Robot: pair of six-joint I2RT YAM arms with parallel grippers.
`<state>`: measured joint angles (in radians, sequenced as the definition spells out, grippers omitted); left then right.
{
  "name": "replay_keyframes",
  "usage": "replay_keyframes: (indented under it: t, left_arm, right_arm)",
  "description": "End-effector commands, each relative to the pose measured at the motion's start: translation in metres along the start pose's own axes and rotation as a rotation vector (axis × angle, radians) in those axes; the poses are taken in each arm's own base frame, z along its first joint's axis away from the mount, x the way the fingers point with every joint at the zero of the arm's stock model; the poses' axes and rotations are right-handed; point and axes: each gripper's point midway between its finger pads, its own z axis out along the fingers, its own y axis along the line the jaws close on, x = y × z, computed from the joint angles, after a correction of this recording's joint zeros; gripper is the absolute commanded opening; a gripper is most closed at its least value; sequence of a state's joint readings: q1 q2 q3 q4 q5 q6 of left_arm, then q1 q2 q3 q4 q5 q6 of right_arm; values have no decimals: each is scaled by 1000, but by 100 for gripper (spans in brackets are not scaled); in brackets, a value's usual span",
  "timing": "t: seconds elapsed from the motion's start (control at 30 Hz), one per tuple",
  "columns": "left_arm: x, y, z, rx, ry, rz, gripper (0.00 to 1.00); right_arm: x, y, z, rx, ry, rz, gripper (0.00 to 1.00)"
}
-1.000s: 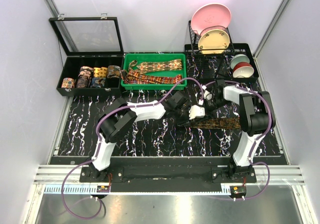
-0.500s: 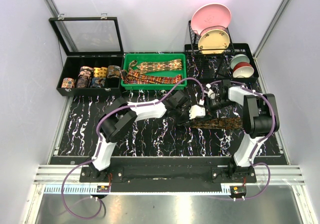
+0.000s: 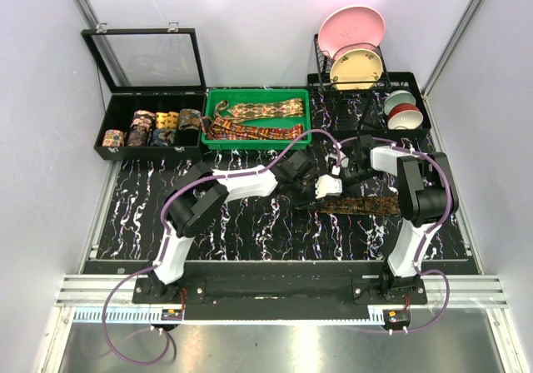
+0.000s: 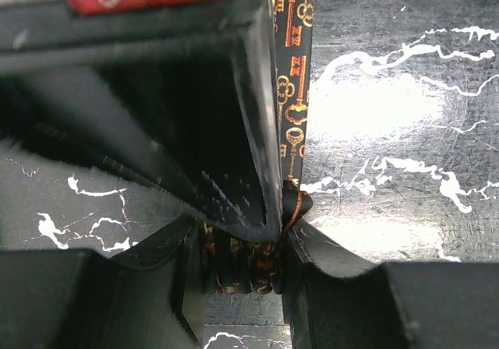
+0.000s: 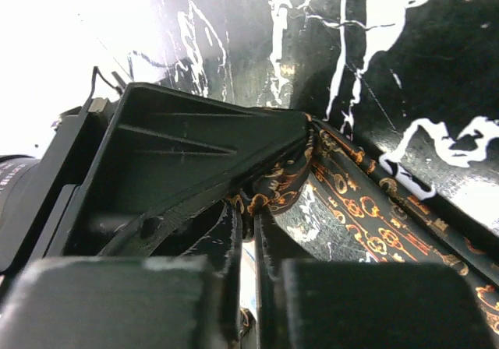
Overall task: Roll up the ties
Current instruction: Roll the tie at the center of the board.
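Note:
A dark tie with a gold key pattern (image 3: 362,204) lies flat on the black marbled table, right of centre. Its left end is wound into a small coil (image 4: 242,265). My left gripper (image 3: 317,191) is shut on that coil (image 4: 242,263). The flat strip (image 4: 295,53) runs away from it. My right gripper (image 3: 337,176) meets the left one from the right. It is shut on a fold of the same tie (image 5: 277,179) at the coil (image 5: 253,209). The rest of the strip (image 5: 374,228) trails to the lower right.
A green tray (image 3: 213,106) at the back holds unrolled patterned ties (image 3: 254,116). A black open-lid case (image 3: 111,106) to its left holds several rolled ties (image 3: 154,127). A dish rack with plates (image 3: 354,48) and bowls (image 3: 400,111) stands at the back right.
My right gripper lifted slightly back and right, then came back down against the left gripper. The left gripper and the tie's flat part have hardly moved.

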<state>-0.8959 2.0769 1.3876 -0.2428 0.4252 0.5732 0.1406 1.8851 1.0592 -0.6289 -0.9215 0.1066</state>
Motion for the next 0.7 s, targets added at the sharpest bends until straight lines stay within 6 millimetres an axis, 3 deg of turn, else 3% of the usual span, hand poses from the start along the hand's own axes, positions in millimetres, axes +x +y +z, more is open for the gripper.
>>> replay_keyframes:
  t: [0.0,0.1,0.17,0.23,0.33,0.4,0.67]
  left_arm:
    - [104,-39,6,100,324,-106,0]
    - [101,-40,4,110,308,-106,0]
    - [95,-39,2,111,287,-117,12]
    - [81,-34,-1,109,227,-139,28]
    - [55,-20,-9,76,103,-175,44]
    - [32,-8,-16,55,-12,-155,50]
    - [-6,-2,-19,85,-255,-91,78]
  right_arm:
    - [-4,-21,3,110,-6,-7,0]
    - [-2,-30,2,156,-4,0,0]
    - [-1,-35,3,180,-7,5,0]
    - [0,-40,4,199,-1,13,0]
    - [-2,-45,4,222,-3,26,0]
    - [-2,-47,3,243,1,34,0]
    - [0,-54,2,286,34,63,0]
